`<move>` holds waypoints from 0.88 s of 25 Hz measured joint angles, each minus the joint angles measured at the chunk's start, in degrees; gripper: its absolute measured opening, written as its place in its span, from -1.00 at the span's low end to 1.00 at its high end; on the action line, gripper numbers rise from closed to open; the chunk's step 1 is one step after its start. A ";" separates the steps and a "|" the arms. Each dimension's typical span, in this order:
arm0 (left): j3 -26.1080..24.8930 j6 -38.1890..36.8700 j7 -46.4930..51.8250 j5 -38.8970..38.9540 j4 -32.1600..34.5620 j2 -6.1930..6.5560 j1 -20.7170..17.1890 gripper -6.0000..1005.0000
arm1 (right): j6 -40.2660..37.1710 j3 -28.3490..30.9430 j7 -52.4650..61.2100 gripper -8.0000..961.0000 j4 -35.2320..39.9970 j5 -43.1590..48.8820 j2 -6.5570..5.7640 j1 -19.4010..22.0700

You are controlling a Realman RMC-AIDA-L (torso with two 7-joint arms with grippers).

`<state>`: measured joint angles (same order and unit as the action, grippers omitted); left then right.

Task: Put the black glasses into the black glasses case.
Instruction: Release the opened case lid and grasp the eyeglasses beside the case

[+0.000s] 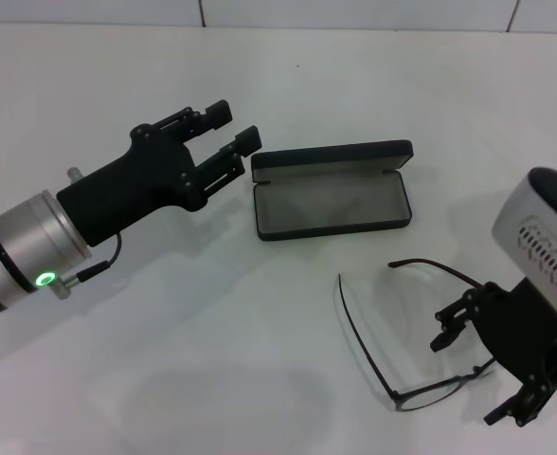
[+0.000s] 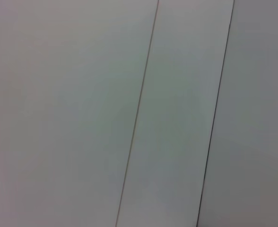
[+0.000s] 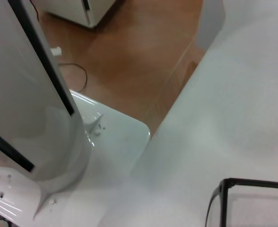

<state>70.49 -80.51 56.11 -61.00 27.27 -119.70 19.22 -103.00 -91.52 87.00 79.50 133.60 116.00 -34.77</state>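
The black glasses case [image 1: 332, 202] lies open on the white table at centre, its grey lining showing and nothing inside. The black glasses [image 1: 426, 391] lie nearer the front right, temple arms unfolded and pointing toward the case. My right gripper [image 1: 476, 370] is open at the glasses' right end, one finger on each side of the front frame. A corner of the frame [image 3: 252, 181] shows in the right wrist view. My left gripper [image 1: 232, 129] hovers open just left of the case's left end, fingers pointing to the back right, past it. The left wrist view shows only white panels.
Beyond the table edge [image 3: 177, 109], the right wrist view shows a brown floor [image 3: 129, 56] and a white machine body [image 3: 30, 94]. A tiled white wall [image 1: 354, 11] bounds the back of the table.
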 joint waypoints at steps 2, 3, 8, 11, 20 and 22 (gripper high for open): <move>0.00 0.00 -0.15 0.01 -0.06 -0.01 -0.03 0.05 | 0.87 -1.21 0.18 0.78 -0.01 0.33 0.01 -0.03; 0.00 0.00 -0.16 0.03 -0.07 -0.01 -0.04 0.05 | 1.35 -1.95 0.32 0.78 -0.05 0.64 0.01 -0.05; 0.00 0.00 -0.23 0.16 -0.10 -0.01 -0.06 0.05 | 4.42 -5.61 1.50 0.76 -0.69 2.41 0.06 -0.02; 0.07 0.00 -0.32 0.18 -0.12 -0.01 -0.07 0.05 | 6.63 -7.43 1.59 0.74 -1.37 3.24 0.13 0.16; 0.22 0.00 -1.02 0.06 -0.12 -0.01 0.24 0.05 | 10.00 -10.52 1.73 0.22 -2.25 3.27 0.20 0.30; 0.26 0.00 -1.06 0.00 -0.12 -0.01 0.16 0.05 | 10.29 -10.52 1.75 0.19 -2.25 3.12 0.20 0.31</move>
<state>70.75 -80.51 55.04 -60.99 27.15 -119.71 19.38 -92.71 -102.04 88.75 77.25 136.72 116.19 -34.46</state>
